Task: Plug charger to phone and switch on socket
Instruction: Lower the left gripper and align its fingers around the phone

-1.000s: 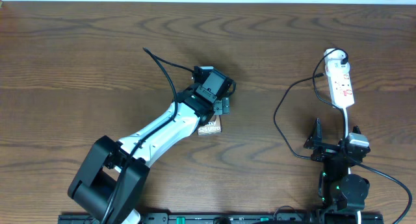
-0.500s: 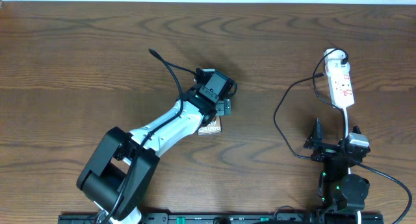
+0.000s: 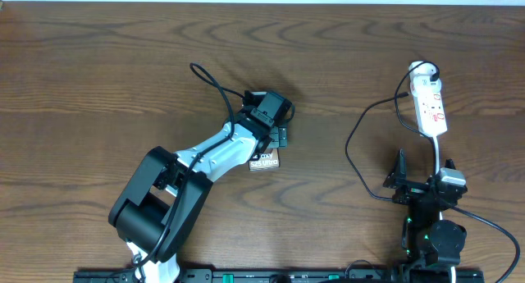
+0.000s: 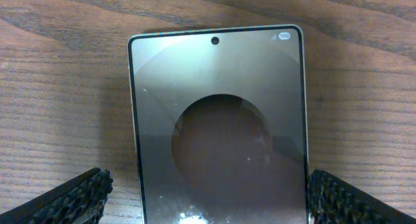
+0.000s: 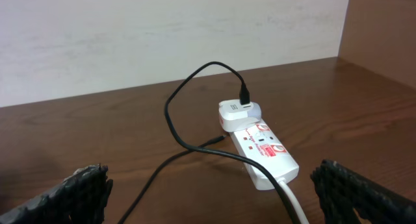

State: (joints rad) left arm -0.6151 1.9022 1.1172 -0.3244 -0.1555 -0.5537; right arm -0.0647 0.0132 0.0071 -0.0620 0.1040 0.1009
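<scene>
The phone [image 4: 218, 120] lies flat on the wooden table, screen up, filling the left wrist view. In the overhead view only its lettered end [image 3: 264, 161] shows below my left gripper [image 3: 277, 137]. My left gripper [image 4: 208, 195] is open, with one finger on each side of the phone. The white socket [image 3: 431, 104] lies at the far right and also shows in the right wrist view [image 5: 265, 151]. The black charger cable [image 3: 354, 143] runs from a white plug [image 5: 237, 112] on the socket and loops across the table [image 5: 174, 123]. My right gripper [image 5: 214, 198] [image 3: 408, 183] is open and empty, short of the socket.
A white lead [image 3: 440, 152] runs from the socket toward the right arm's base. A pale wall [image 5: 162, 36] stands behind the table's far edge.
The left arm's elbow and base link have swung right, and its gripper has shifted slightly over the phone. The right arm, socket and cable have not moved.
</scene>
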